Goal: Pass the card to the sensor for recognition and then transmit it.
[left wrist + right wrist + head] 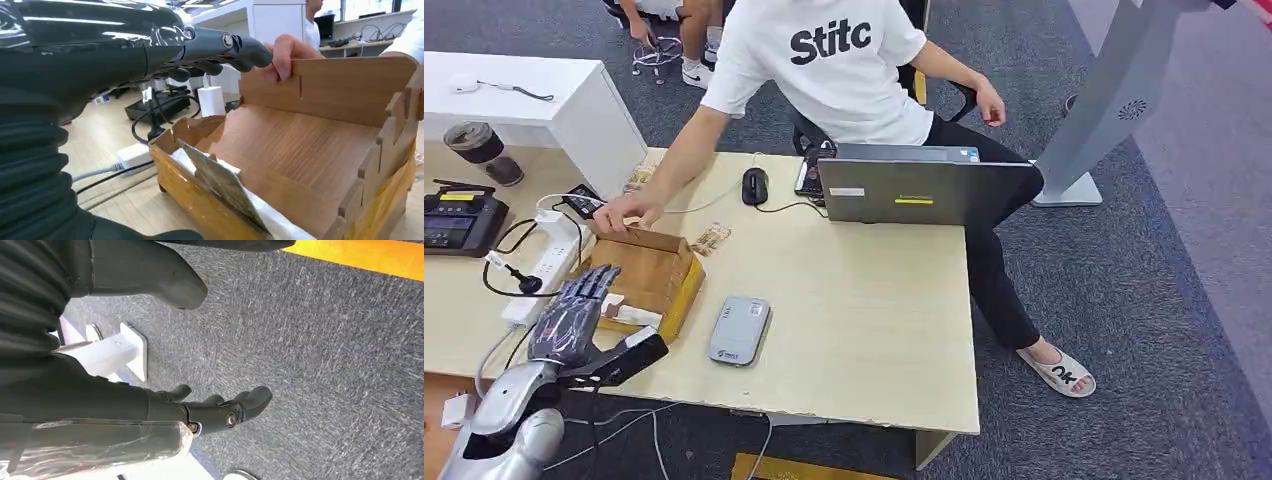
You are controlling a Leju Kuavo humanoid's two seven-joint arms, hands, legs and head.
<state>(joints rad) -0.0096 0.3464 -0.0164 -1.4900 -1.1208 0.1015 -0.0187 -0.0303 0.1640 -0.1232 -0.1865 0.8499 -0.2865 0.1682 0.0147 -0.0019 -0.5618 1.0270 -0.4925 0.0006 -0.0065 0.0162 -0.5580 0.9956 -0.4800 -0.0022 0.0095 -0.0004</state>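
Note:
A wooden box (656, 272) stands at the table's left front. A card (631, 315) in clear wrapping leans inside its near wall, seen close up as a grey card (223, 183) in the box (320, 150). My left hand (576, 312) hovers over the box's near left corner with its fingers (220, 46) stretched out and apart, holding nothing. The grey card sensor (739, 330) lies flat just right of the box. My right hand (215, 412) hangs beside my body above the carpet, fingers loosely extended and empty.
A person in a white shirt sits behind the table and holds the box's far edge with one hand (628, 212). A laptop (924, 190), a mouse (755, 185), a power strip (549, 262) and a black device (459, 222) lie on the table (864, 320).

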